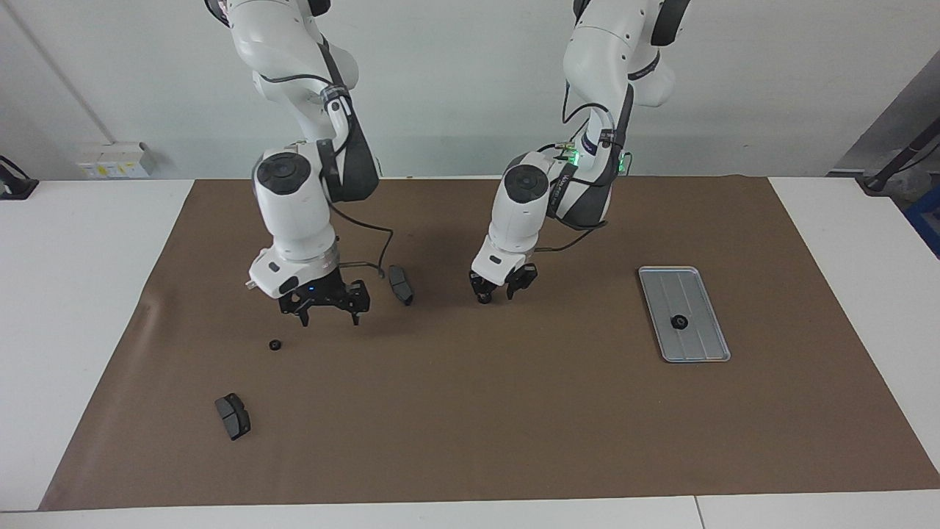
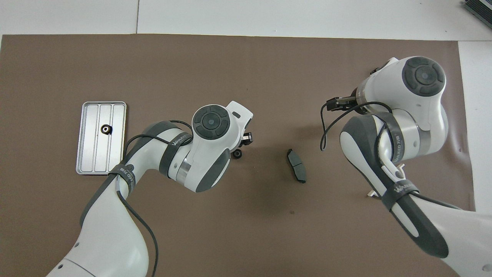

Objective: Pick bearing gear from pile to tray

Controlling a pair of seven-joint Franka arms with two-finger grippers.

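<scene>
One bearing gear (image 1: pixel 679 321) lies in the silver tray (image 1: pixel 698 349) toward the left arm's end of the mat. A second black gear (image 1: pixel 483 297) rests on the mat mid-table. My left gripper (image 1: pixel 498 290) hangs low right over it, fingers a little apart, nothing held. A third gear (image 1: pixel 275 344) lies toward the right arm's end. Beside it my right gripper (image 1: pixel 327 314) hovers well above the mat, wide open and empty. In the overhead view the mid-table gear (image 2: pixel 238 154) shows beside the left hand, and the tray (image 2: pixel 86 154) holds its gear (image 2: pixel 105 129).
One dark grey pad (image 1: pixel 401 284) lies between the two grippers, another (image 1: pixel 233 415) farther from the robots at the right arm's end. The right arm mostly covers the white arc bracket (image 2: pixel 372 194). A brown mat (image 1: pixel 470 426) covers the table.
</scene>
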